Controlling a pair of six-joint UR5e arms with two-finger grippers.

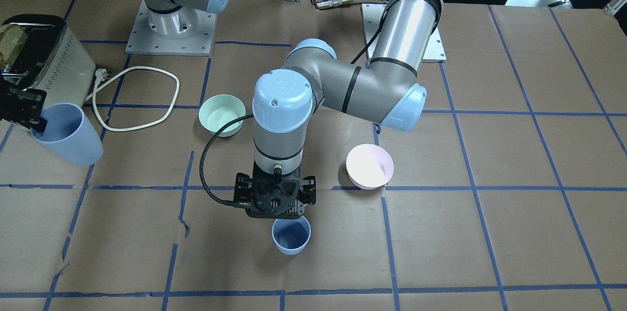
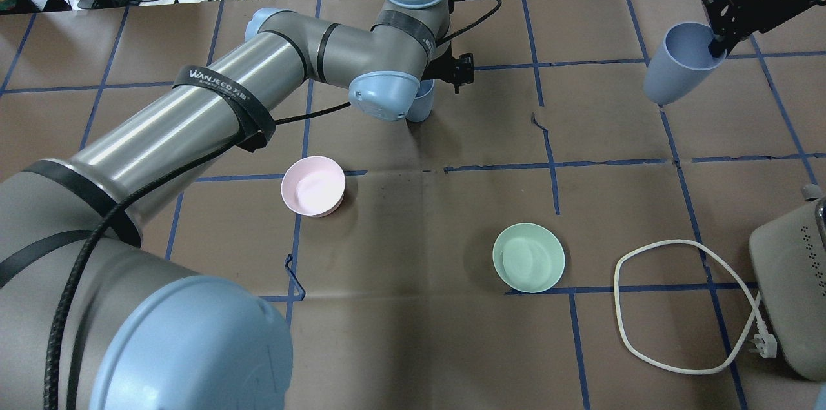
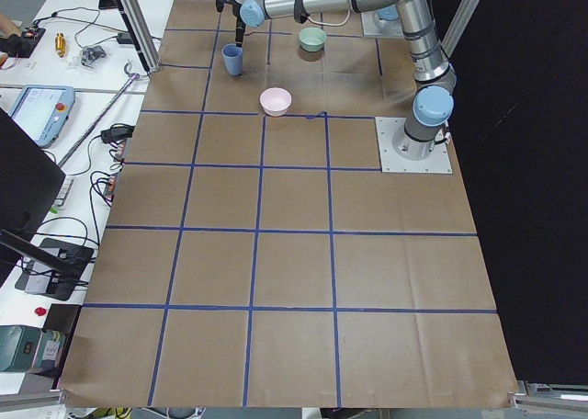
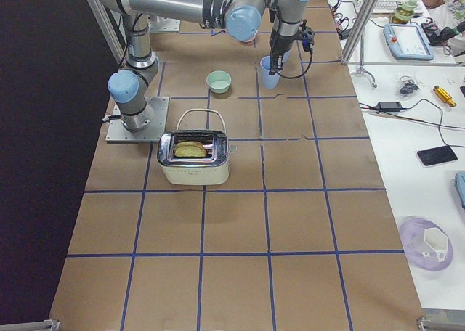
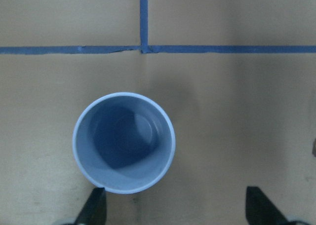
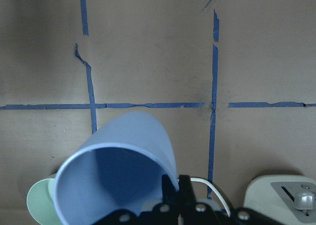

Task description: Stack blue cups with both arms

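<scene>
Standing cup [image 1: 291,235] is upright on the worktop [image 1: 490,232], mid-table, just under the left hand [image 5: 175,212]. Its fingers [image 5: 94,207] are apart, and the cup sits beside one finger, not between them, so no grip. Held cup [image 2: 677,68] is tilted, seemingly off the worktop, at the robot's right and well apart. Right hand [image 2: 717,42] is clamped on its rim. Judged: one cup in grip, the other not grasped, stacking all left. Strap [image 2: 219,90] on left arm [image 2: 161,132] reads "WANJEED"; smaller print unreadable.
</scene>
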